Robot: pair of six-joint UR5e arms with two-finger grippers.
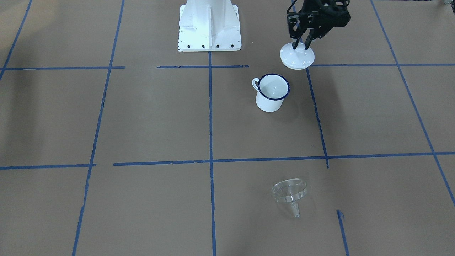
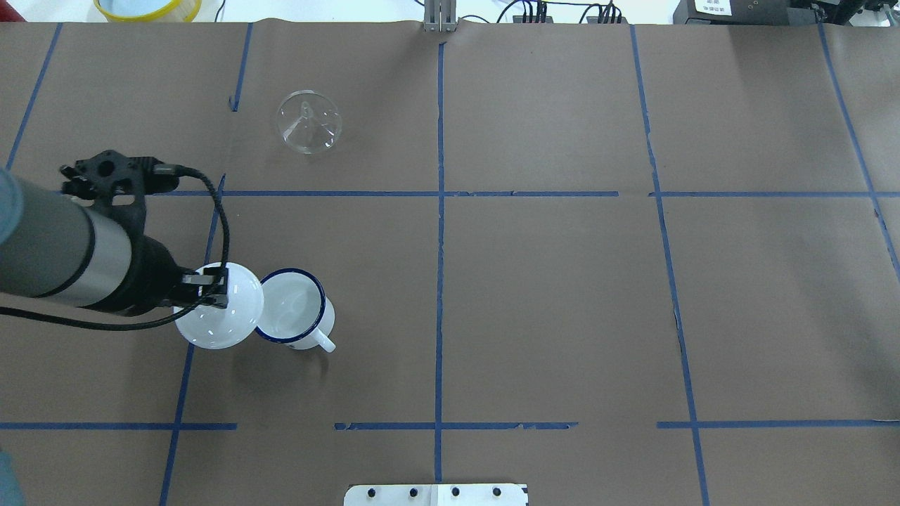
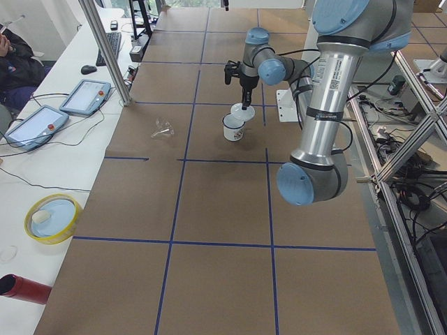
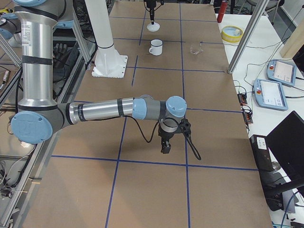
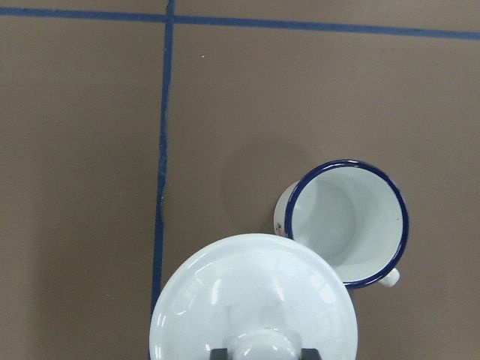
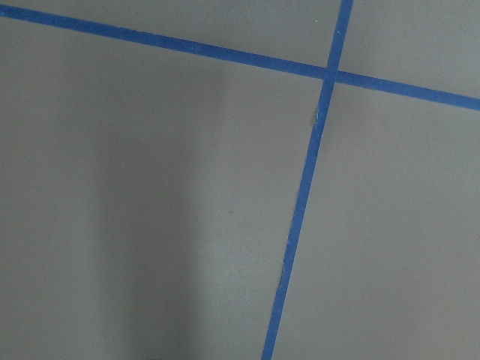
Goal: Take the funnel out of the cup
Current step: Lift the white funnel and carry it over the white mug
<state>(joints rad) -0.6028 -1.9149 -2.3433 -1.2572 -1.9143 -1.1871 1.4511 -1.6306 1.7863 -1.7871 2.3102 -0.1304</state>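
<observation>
Overhead, far left: left arm reaches in over the brown-papered table (image 2: pixel 562 295). Left gripper (image 2: pixel 211 289) points down, fingers (image 5: pixel 217 352) pinched narrow on the knob of a round white lid (image 2: pixel 225 325). The lid's edge overlaps the cup's rim in the overhead and left wrist views; the lid hangs well above the table. Just to the lid's right: the cup (image 2: pixel 294 313), a white enamel mug with a dark blue rim, upright, nothing inside, with its loop handle turned toward the robot's base and to the right. A little further right and on the far side of a blue tape line (image 2: pixel 351 193): the funnel (image 2: pixel 309 121), clear plastic, out of the cup, lying tipped on its side on the paper, well apart from the mug. Right gripper (image 4: pixel 166 146) shows only in the right side view, low over a bare patch of table well apart from cup and funnel; it holds nothing, but cannot tell how far open it is.
</observation>
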